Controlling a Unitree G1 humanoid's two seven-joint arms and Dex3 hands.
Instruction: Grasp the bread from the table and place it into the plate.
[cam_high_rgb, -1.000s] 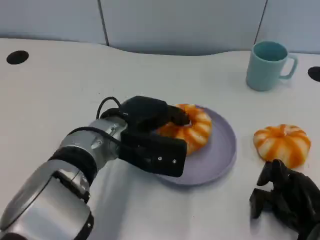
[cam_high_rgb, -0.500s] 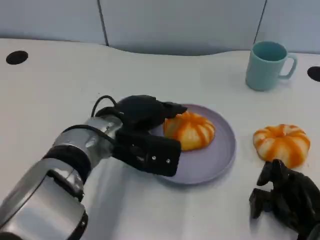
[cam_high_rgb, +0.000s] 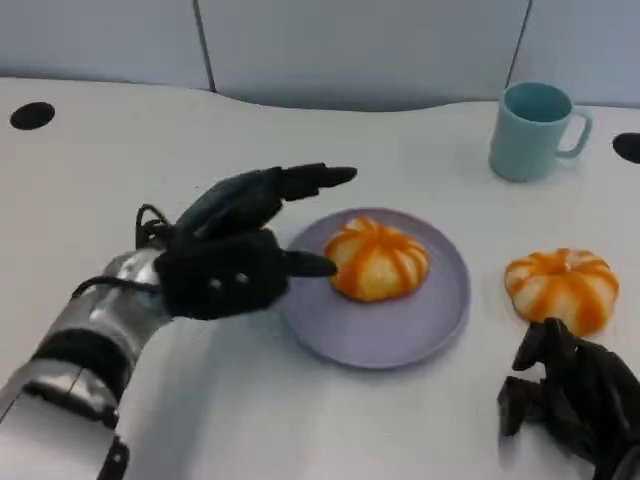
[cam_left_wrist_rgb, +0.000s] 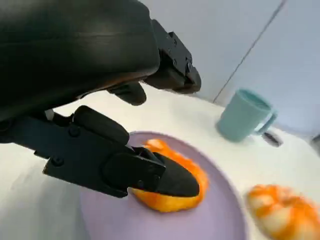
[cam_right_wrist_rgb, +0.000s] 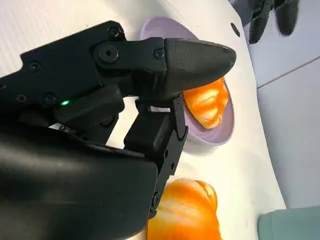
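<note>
An orange-and-white striped bread (cam_high_rgb: 377, 258) lies on the lilac plate (cam_high_rgb: 425, 320) at the table's middle; the left wrist view has the same bread (cam_left_wrist_rgb: 172, 185) on the plate (cam_left_wrist_rgb: 220, 220). My left hand (cam_high_rgb: 235, 250) hovers just left of the plate, fingers spread, holding nothing. A second striped bread (cam_high_rgb: 562, 288) lies on the table right of the plate, also seen as bread (cam_right_wrist_rgb: 185, 212) in the right wrist view. My right hand (cam_high_rgb: 570, 400) rests at the lower right, just in front of that second bread, fingers curled with nothing in them.
A light-blue mug (cam_high_rgb: 532, 130) stands at the back right. Dark round holes (cam_high_rgb: 32, 115) sit in the tabletop at the far left and far right. Grey wall panels run along the table's far edge.
My left hand let go of the bread, which now lies on the plate, and has drawn back to the left with its fingers spread. The right hand has not moved.
</note>
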